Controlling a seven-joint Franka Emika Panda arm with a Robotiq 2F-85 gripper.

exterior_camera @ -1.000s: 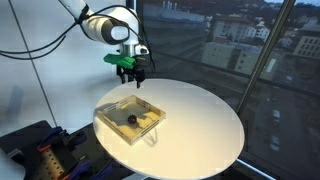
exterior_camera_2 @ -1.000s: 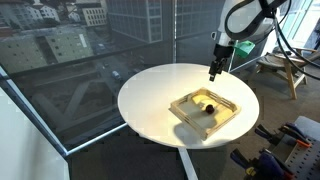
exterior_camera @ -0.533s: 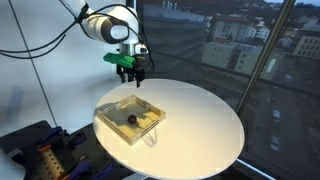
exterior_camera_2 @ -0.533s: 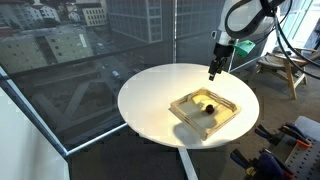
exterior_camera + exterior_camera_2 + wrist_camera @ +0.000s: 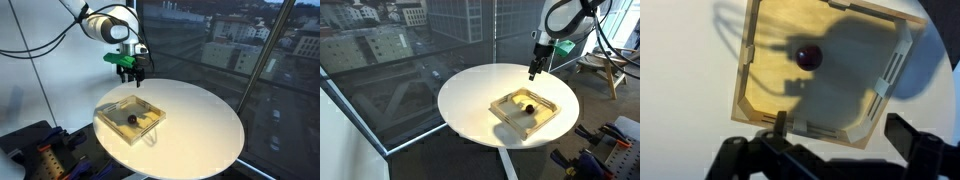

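White, rounded arm (image 5: 108,26) links with dark joint bands carry a black cable (image 5: 45,42) above the black end effector (image 5: 131,76), with a green bracket (image 5: 121,59) just above it.

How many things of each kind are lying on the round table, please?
tray: 1
ball: 1
Total: 2
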